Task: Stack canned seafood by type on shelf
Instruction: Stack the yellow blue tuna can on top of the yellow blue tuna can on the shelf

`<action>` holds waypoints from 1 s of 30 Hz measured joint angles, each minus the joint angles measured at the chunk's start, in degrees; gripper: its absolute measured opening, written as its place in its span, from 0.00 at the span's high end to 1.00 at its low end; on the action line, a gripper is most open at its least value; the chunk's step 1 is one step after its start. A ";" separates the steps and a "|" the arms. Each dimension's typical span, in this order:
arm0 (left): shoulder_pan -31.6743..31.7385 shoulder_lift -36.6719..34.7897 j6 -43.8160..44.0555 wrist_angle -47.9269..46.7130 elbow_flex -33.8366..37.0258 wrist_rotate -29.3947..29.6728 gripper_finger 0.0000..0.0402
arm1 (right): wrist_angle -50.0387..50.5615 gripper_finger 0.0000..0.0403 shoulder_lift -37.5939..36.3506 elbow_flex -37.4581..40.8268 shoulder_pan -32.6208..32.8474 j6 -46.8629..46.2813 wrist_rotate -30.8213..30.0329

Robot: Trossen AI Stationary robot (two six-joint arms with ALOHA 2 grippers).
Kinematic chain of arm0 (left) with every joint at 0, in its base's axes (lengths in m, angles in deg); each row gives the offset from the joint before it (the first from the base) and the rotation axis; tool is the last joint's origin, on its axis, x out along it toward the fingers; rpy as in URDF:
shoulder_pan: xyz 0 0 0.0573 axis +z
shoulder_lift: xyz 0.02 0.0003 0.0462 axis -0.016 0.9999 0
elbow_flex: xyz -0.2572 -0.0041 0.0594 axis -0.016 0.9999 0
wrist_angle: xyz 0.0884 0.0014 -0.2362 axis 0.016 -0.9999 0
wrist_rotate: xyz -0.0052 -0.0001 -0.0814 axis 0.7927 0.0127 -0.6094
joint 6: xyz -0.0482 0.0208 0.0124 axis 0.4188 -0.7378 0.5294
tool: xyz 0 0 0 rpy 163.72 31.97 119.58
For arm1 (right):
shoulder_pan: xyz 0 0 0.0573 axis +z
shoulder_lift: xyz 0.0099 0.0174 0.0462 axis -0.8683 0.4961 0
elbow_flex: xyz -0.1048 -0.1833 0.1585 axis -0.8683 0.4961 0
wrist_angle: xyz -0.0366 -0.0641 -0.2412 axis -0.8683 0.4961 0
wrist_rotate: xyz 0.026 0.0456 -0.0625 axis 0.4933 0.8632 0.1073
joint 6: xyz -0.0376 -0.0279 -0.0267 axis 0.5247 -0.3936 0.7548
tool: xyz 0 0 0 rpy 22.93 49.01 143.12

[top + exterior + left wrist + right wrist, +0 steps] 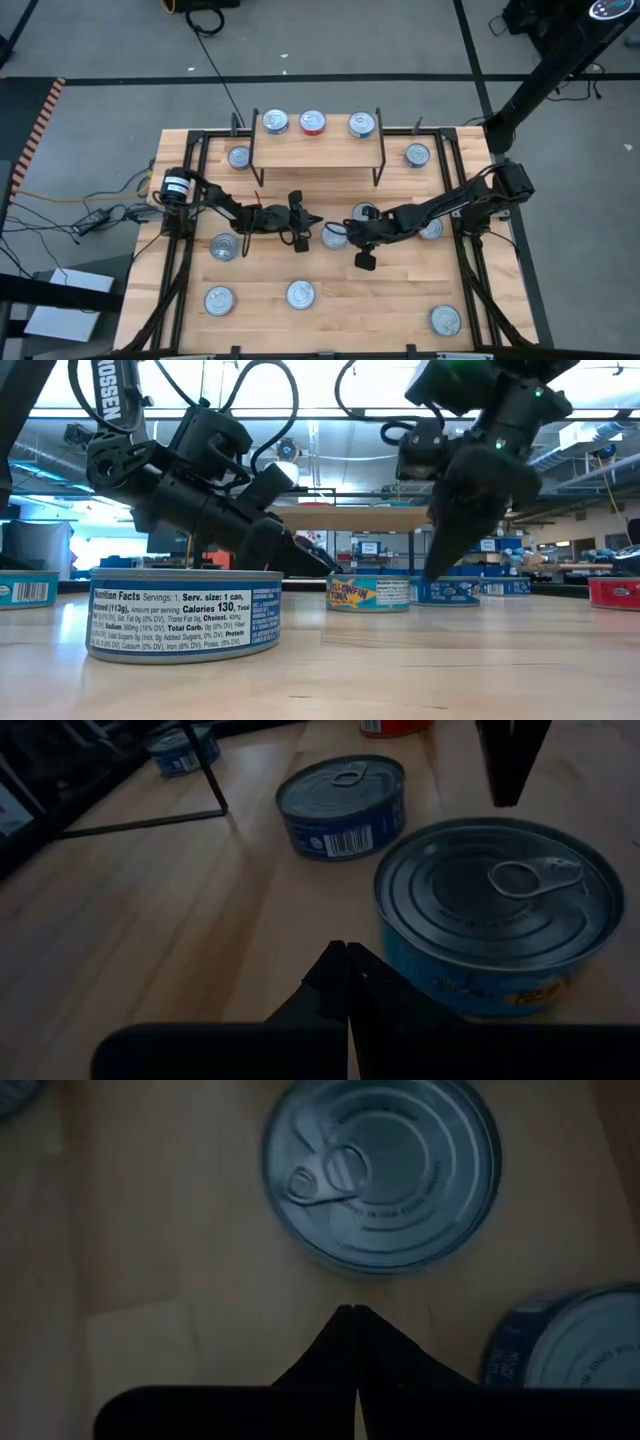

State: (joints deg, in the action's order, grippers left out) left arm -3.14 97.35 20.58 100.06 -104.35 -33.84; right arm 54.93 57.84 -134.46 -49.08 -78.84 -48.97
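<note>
A teal-labelled tin (500,910) of canned seafood stands on its base on the table's middle (335,235). My left gripper (347,952), shut, points nearly level right beside its side wall. My right gripper (355,1312), also shut, slants down on the tin's (380,1170) opposite side, and a narrow strip of table shows between them. A blue tin (342,805) stands just beyond. The shelf (315,150) at the far edge carries three tins (274,122) (312,122) (362,124) on its plank. My left gripper's shut fingers (385,985) lie low and close against the teal tin's side wall (425,975), coming level from the table's left. I cannot tell whether they touch it. The tin stands upright on the table.
More tins stand scattered over the table: near the front edge (300,293) (219,299) (445,320), at the left (224,246), beside the shelf's ends (238,157) (417,155), and one under the right arm (432,228). The shelf's thin black legs (215,780) stand near.
</note>
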 joint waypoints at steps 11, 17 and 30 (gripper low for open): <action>0.00 -0.02 -0.22 -1.89 0.00 0.07 1.00 | -6.86 0.98 3.81 -0.08 -0.78 2.72 -0.58; -0.13 -0.04 -1.57 -2.32 0.00 0.09 1.00 | -8.28 0.98 2.30 -0.14 0.38 2.77 -0.56; -2.29 -0.09 -1.27 -3.31 1.58 0.20 1.00 | -10.26 0.91 2.35 -0.12 2.47 -0.73 -1.71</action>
State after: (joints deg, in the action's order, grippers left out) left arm -5.43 97.26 19.31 96.75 -102.77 -33.64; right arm 44.68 60.19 -134.58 -46.61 -79.57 -50.68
